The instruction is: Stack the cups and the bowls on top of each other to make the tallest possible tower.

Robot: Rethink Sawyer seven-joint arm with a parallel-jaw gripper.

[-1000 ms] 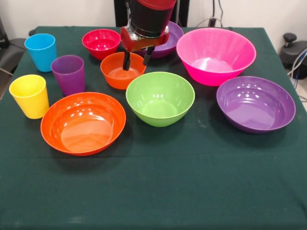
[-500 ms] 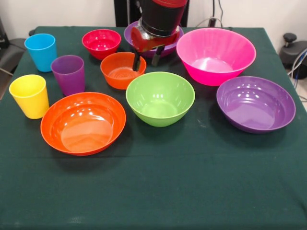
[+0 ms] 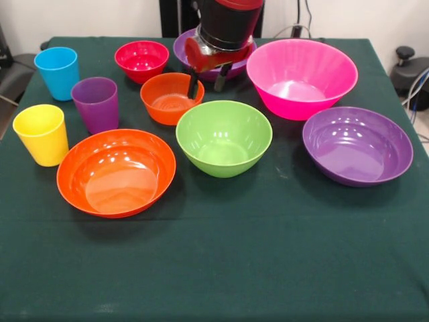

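— Cups (image 3: 56,72) and bowls all single on the green table (image 3: 221,255), none stacked yet. Three cups grouped at the picture's left: blue cup at the far side, purple cup (image 3: 95,104) next, yellow cup (image 3: 41,134) nearest. Seven bowls spread across the rest.

— And the gripper (image 3: 207,79)?

— Hanging above the right rim of the small orange bowl (image 3: 171,98), just in front of the far purple bowl (image 3: 211,57). Two dark fingers (image 3: 194,86) parted, nothing between them. Empty, then, and moderately open.

— Likely target?

— Hard to call. Could be the small orange bowl's rim, could be the purple one behind. No contact visible with either.

— Risks from here?

— Several. Glossy thin rims: a pinch on one wall may tilt or slide the bowl instead of lifting it. Crowded too: small red bowl (image 3: 141,60), green bowl (image 3: 224,137) and pink bowl (image 3: 301,77) all near, so a swinging load may knock a neighbour. Also, bowls nesting instead of stacking add little height; wide orange bowl (image 3: 116,172) or near purple bowl (image 3: 357,145) probably better low down, cups on top.
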